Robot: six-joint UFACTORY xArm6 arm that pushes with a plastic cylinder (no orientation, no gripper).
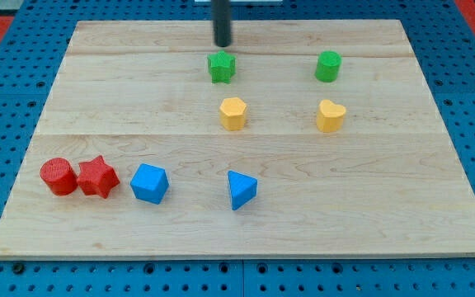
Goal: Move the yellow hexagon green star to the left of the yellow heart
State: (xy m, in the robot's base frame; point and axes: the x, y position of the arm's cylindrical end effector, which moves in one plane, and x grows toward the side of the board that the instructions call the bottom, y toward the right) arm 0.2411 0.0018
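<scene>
The green star (221, 67) lies near the view's top, left of centre. The yellow hexagon (232, 113) lies just below it. The yellow heart (331, 115) lies to the view's right of the hexagon, about level with it. My tip (223, 44) stands just above the green star, close to its top edge; I cannot tell whether they touch.
A green cylinder (328, 66) sits above the yellow heart. A red cylinder (58, 176) and a red star (97, 176) touch at the view's bottom left. A blue cube (149, 183) and a blue triangular block (241, 190) lie lower down. The wooden board (435, 206) rests on blue pegboard.
</scene>
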